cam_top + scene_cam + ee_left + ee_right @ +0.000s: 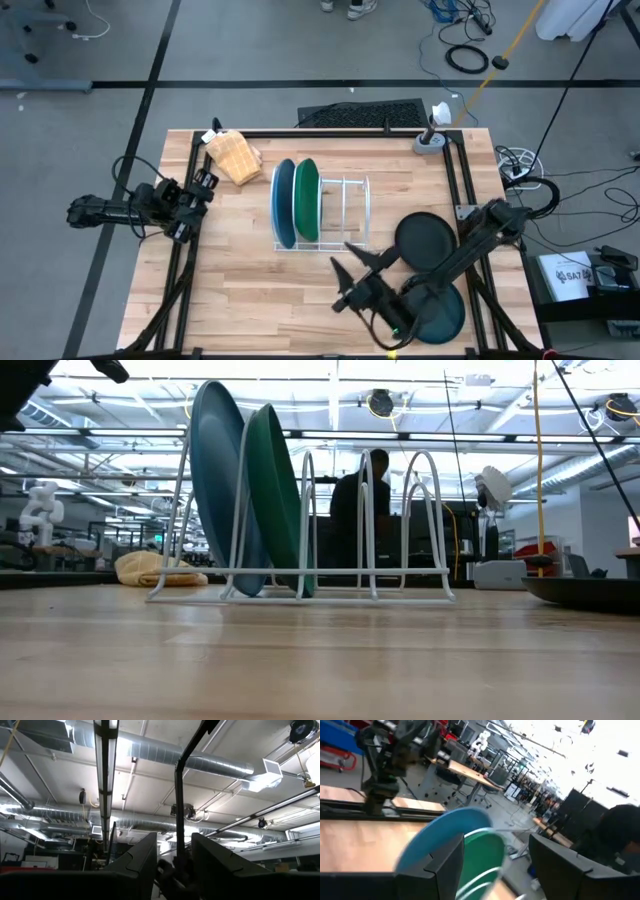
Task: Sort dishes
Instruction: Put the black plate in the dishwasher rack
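Observation:
The light blue plate [284, 203] and the green plate [306, 200] stand on edge side by side in the left slots of the white wire rack [350, 215]. They also show in the low view, the light blue plate [215, 480] and the green plate [275, 490]. The black plate [425, 240] lies flat on the table right of the rack. The dark teal plate [447, 315] lies flat near the front right, partly under my right arm. My right gripper [342, 275] is open and empty, just nearer than the rack, and faces the plates [495, 870]. My left gripper [205, 188] is open and empty at the table's left edge, pointing up [172, 865].
A folded tan cloth [236, 157] lies at the far left of the table. A grey round fixture [430, 143] stands at the far right corner. The rack's right slots [400, 520] hold nothing. A person shows beyond the table in the low view [365, 500].

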### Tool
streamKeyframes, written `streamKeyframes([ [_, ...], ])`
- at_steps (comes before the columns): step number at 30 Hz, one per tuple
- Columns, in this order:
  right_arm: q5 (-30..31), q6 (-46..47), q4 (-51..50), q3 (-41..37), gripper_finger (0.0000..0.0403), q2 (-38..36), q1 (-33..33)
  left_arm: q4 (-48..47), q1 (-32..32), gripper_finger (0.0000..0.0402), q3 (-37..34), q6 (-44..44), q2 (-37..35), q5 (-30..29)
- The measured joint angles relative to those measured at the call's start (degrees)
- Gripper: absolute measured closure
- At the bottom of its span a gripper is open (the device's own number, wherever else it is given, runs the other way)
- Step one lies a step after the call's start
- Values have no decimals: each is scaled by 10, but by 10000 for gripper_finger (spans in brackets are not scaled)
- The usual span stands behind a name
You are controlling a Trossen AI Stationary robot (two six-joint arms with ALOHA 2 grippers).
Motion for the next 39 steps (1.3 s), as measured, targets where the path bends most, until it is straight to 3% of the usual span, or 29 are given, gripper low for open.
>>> streamKeyframes([
  [9, -67, -2, -258, 0, 188, -190, -5, 0, 0, 269, 0, 32, 0, -5],
  [12, -155, 73, -394, 0, 188, -250, -1, -6, 0, 269, 0, 47, 0, -5],
  [17, -404, 299, -634, 0, 188, -343, -37, -18, 0, 269, 0, 61, 0, -31],
  [22, -486, 387, -752, -31, 188, -408, -96, -34, 0, 269, 0, 87, 0, -63],
  [29, -521, 497, -792, -204, 188, -577, -143, -87, 0, 269, 0, 106, 0, -93],
  [34, -517, 707, -804, -352, 188, -729, -147, -122, 0, 269, 0, 106, 0, -94],
  [39, -538, 878, -823, -445, 188, -743, -146, -158, 0, 269, 0, 105, 0, -94],
])
